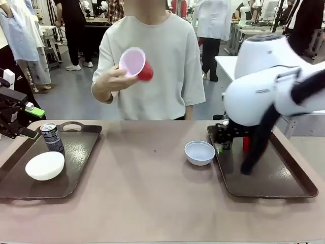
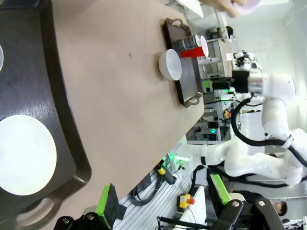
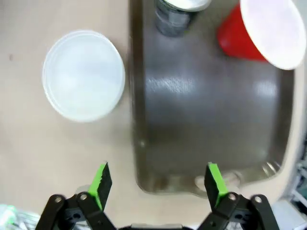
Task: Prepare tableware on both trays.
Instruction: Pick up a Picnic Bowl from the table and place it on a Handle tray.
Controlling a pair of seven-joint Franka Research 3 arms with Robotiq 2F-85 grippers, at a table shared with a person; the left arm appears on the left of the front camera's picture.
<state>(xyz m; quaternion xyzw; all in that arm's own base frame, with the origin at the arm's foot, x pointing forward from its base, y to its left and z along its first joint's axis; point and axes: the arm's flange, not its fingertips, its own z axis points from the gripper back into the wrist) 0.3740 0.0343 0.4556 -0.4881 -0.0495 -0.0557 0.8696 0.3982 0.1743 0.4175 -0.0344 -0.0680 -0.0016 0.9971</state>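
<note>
On the tan table (image 1: 142, 203) lie the left tray (image 1: 81, 147), right tray (image 1: 282, 180) and a white bowl (image 1: 199, 152).

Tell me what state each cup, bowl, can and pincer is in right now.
Held cup: tipped in the person's hand, off the table.
Tray cup: upright on right tray.
Left can: upright on left tray.
Right can: upright on right tray.
Left bowl: mouth up on left tray.
Right bowl: on the table, beside right tray.
Left pincer: open, empty.
Right pincer: open, empty.

Two brown trays (image 1: 81, 152) (image 1: 289, 178), two white bowls (image 1: 45, 165) (image 1: 199, 152), two red cups (image 1: 136, 63) (image 3: 254, 31), two cans (image 1: 52, 137) (image 3: 175, 14)
</note>
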